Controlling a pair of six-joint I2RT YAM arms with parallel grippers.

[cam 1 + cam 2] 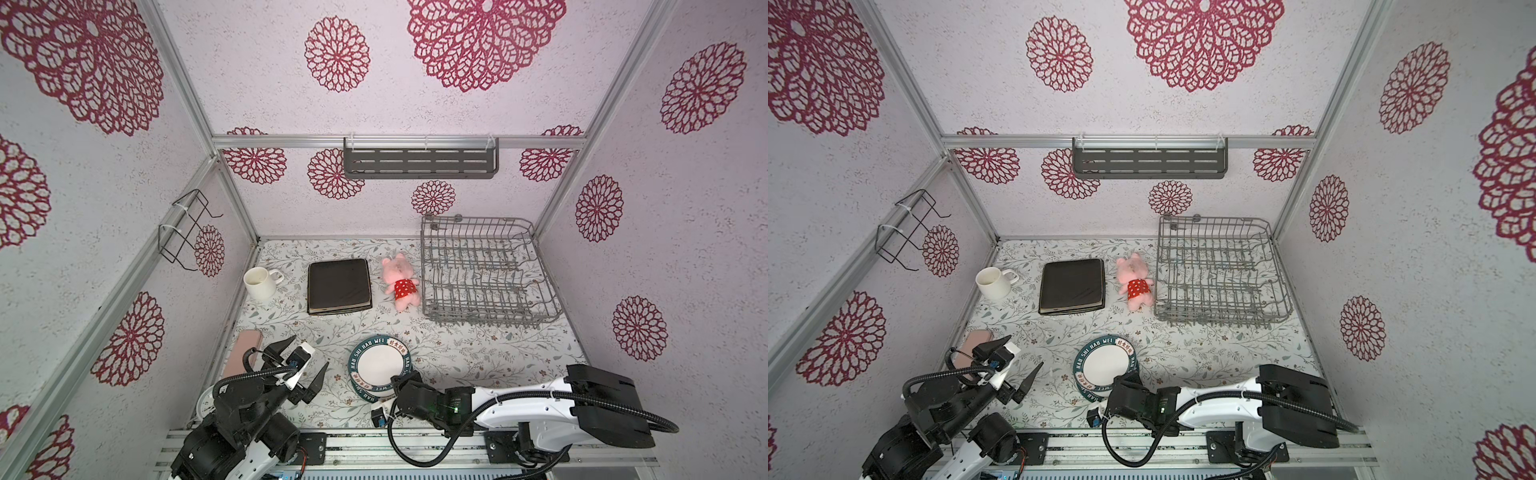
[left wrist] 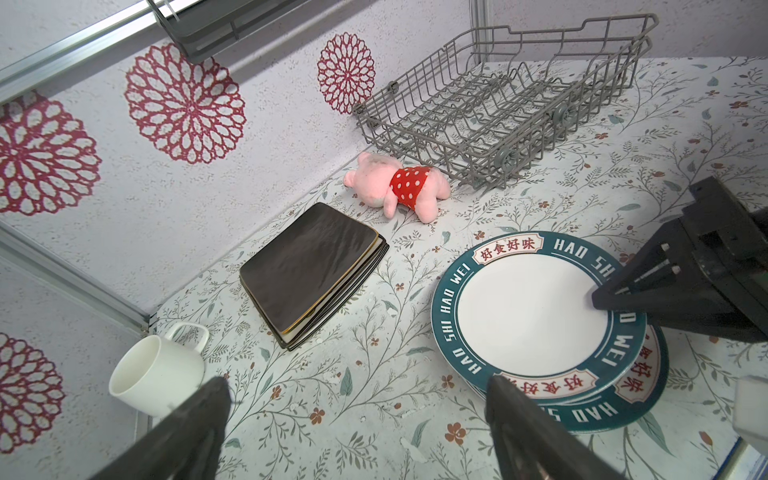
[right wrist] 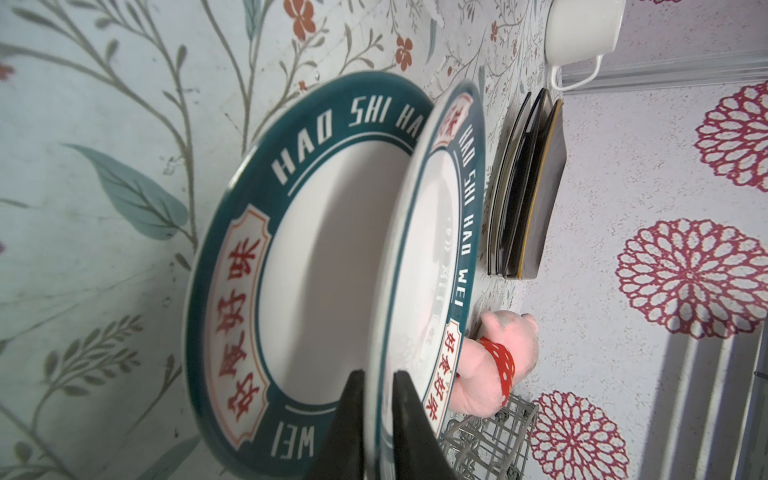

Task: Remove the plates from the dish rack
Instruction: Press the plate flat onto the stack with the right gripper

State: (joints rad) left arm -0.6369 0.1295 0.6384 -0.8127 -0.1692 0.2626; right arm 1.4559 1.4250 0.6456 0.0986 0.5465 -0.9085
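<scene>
Down at the front edge of the desk point(image 1: 478, 357), the right tool point(image 3: 380, 374) is gripping the near rim of the top round plate point(image 1: 380, 362): its two fingers point(image 3: 409, 419) are sitting close together w/ the rim btwn them, one over the face & one under. That plate is lying at a slant on the other round plates point(image 2: 598, 411) beneath it, shifted a bit off their centre, so teal rims w/ white lettering are peeking out on the near side; can't tell how many are under there. Just left of the stack the left tool point(image 2: 357, 386) is hanging above the desk w/ its fingers spread wide apart. Further back, approx. mid-desk, the square plates point(image 1: 338, 286) are lying flat in one pile, a dark one on top & paler edges showing below. A white mug point(image 1: 259, 282) is standing upright left of that pile, & a pink plush pig point(image 1: 401, 282) in a red dotted top is lying to its right. Beyond the pig, the dish rack point(image 1: 488, 316) is sitting in the back right corner of the desk, well apart from both piles. Up on the back wall a dark slotted shelf point(image 1: 419, 162) is hanging, & a black wire holder point(image 1: 187, 230) is hanging on the left wall.
</scene>
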